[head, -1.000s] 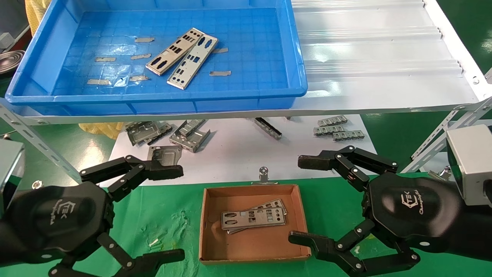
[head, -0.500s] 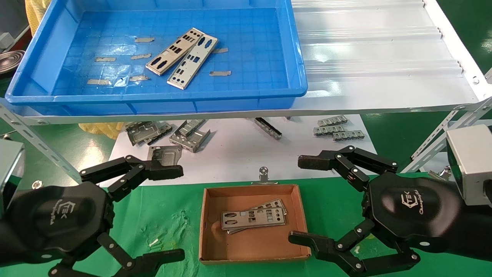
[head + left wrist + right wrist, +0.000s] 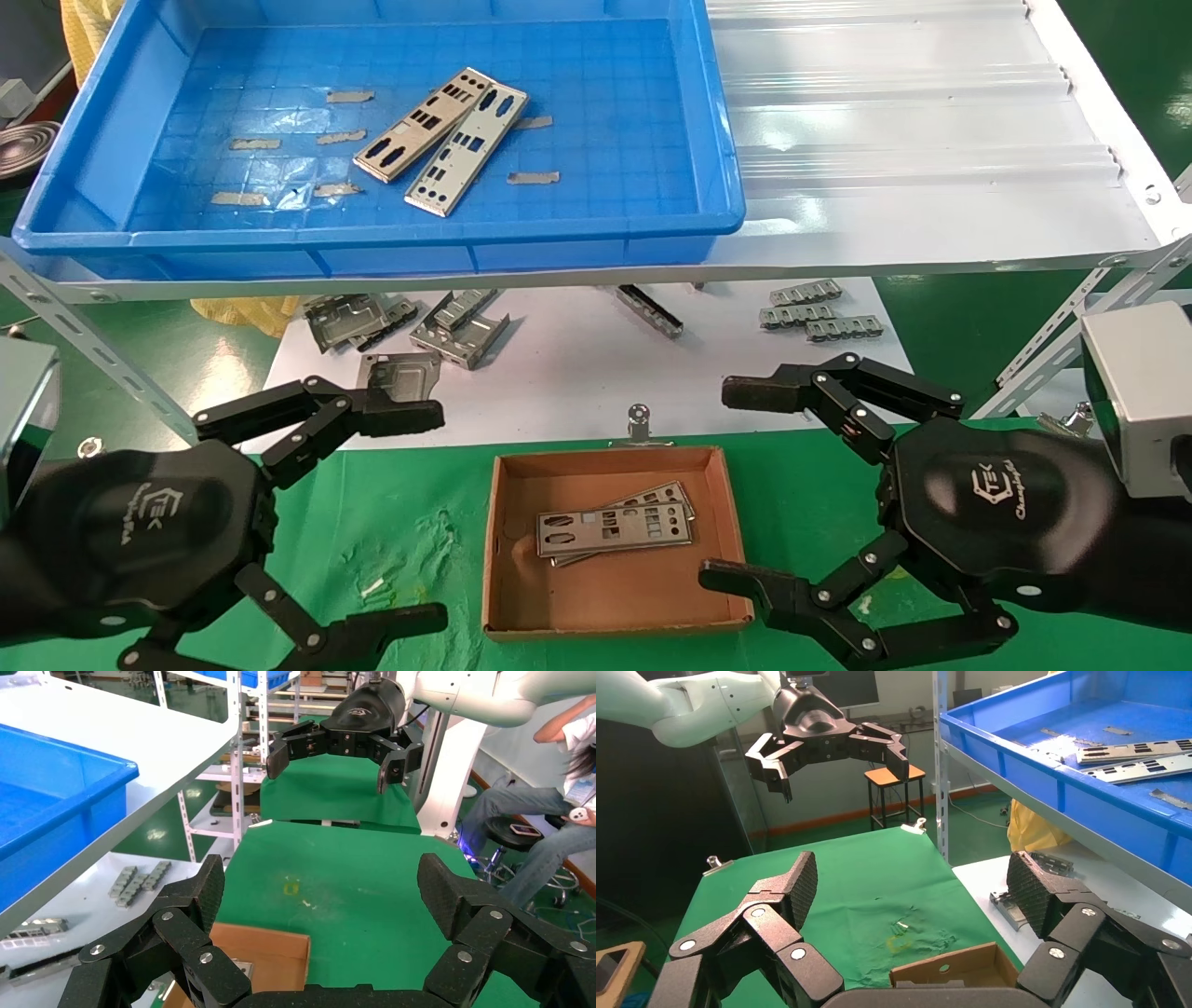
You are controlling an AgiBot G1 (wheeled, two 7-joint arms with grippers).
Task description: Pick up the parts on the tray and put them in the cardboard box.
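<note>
Both hands, left hand (image 3: 424, 508) and right hand (image 3: 731, 485), hang spread wide flanking the cardboard box (image 3: 615, 610); two plates (image 3: 442, 140) lie in the blue tray (image 3: 717, 140)

Tray (image 3: 717, 140) sits on the left part of the shelf panel (image 3: 931, 140), reaching its front edge. Two parts (image 3: 438, 140) lie side by side at the tray's middle, touching. Cardboard box (image 3: 503, 540) rests on the green tabletop (image 3: 410, 522) near its back edge, two plates (image 3: 615, 531) stacked inside. Behind the box, brackets (image 3: 410, 326) lie left, slotted strips (image 3: 819, 312) right. Left gripper (image 3: 391, 513) flanks the box on its left, right gripper (image 3: 736, 485) on its right.
</note>
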